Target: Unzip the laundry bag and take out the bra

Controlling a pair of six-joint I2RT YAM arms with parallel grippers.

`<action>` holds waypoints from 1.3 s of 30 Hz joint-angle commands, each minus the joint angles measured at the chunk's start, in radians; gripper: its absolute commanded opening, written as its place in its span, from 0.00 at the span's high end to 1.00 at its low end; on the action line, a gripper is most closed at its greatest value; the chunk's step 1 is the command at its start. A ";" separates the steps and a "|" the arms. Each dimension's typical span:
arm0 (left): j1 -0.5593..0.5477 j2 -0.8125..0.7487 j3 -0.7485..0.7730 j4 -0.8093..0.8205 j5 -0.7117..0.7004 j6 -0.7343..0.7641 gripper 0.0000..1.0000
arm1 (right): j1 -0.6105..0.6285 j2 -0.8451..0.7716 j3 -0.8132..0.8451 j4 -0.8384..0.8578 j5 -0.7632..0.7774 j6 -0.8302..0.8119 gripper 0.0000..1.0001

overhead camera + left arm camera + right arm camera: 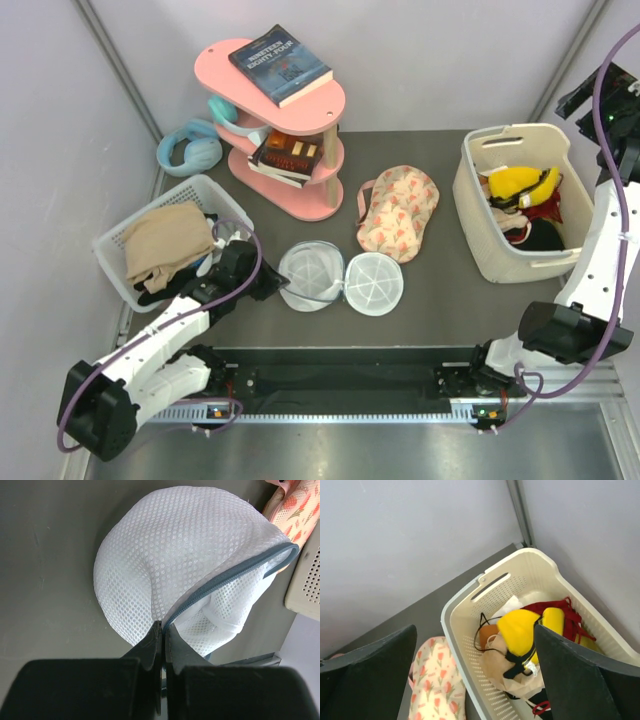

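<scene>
Grey tabletop [450, 300] carries the unzipped laundry bag [165, 555], its zip edge pinched in the closed left gripper [162, 630]. The right gripper [475, 630] hangs spread wide, with the yellow bra [520, 627] below it inside a cream basket [465, 600].

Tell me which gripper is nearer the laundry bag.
Left. The left gripper pinches the rim of the laundry bag; the right gripper is open above the cream basket, far off.

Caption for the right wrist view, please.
Open right fingers above the basket, where the yellow bra lies among other garments; floral piece beside it.
</scene>
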 commanded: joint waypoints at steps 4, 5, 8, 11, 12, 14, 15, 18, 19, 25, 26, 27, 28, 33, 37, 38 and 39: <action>0.004 -0.006 0.014 0.007 -0.020 0.007 1.00 | -0.001 -0.015 0.043 0.015 0.085 0.026 0.00; 0.006 -0.003 0.015 0.006 -0.020 0.008 1.00 | 0.003 -0.021 0.049 0.015 0.112 0.025 0.00; 0.004 0.006 0.021 0.007 -0.020 0.008 1.00 | 0.045 -0.034 0.058 0.034 0.117 0.000 0.00; 0.006 0.018 0.023 0.009 -0.018 0.011 1.00 | 0.188 -0.010 0.081 0.033 0.105 -0.105 0.00; 0.006 0.020 0.026 0.014 -0.020 0.013 1.00 | 0.306 0.007 0.101 0.010 0.126 -0.127 0.00; 0.006 0.034 0.031 0.015 -0.049 0.016 1.00 | 0.414 0.061 0.132 -0.068 0.122 -0.159 0.00; 0.006 0.037 0.037 0.017 -0.049 0.019 1.00 | 0.513 0.069 0.121 -0.085 0.100 -0.150 0.00; 0.004 0.051 0.041 0.024 -0.052 0.019 1.00 | 0.674 0.060 -0.023 -0.088 0.070 -0.124 0.00; 0.006 0.054 0.040 0.029 -0.051 0.018 1.00 | 0.709 0.046 -0.078 -0.079 0.063 -0.123 0.00; 0.007 0.061 0.038 0.038 -0.051 0.016 1.00 | 0.780 -0.153 -0.712 0.085 -0.102 0.066 0.02; 0.006 0.063 0.038 0.040 -0.051 0.018 1.00 | 0.780 -0.199 -0.768 0.096 -0.108 0.072 0.03; 0.007 0.065 0.038 0.041 -0.051 0.018 1.00 | 0.780 -0.215 -0.816 0.104 -0.111 0.072 0.05; 0.006 0.071 0.038 0.044 -0.049 0.019 1.00 | 0.780 -0.224 -0.892 0.102 -0.113 0.071 0.09; 0.007 0.091 0.040 0.057 -0.041 0.025 1.00 | 0.780 -0.226 -1.031 0.140 -0.139 0.063 0.27; 0.009 0.089 0.035 0.063 -0.038 0.022 1.00 | 0.778 -0.170 -1.060 0.185 -0.112 0.054 0.42; 0.009 0.086 0.035 0.064 -0.040 0.022 1.00 | 0.780 -0.141 -1.057 0.182 -0.095 0.049 0.44; 0.009 0.083 0.035 0.057 -0.041 0.022 1.00 | 0.778 -0.128 -1.056 0.186 -0.090 0.048 0.47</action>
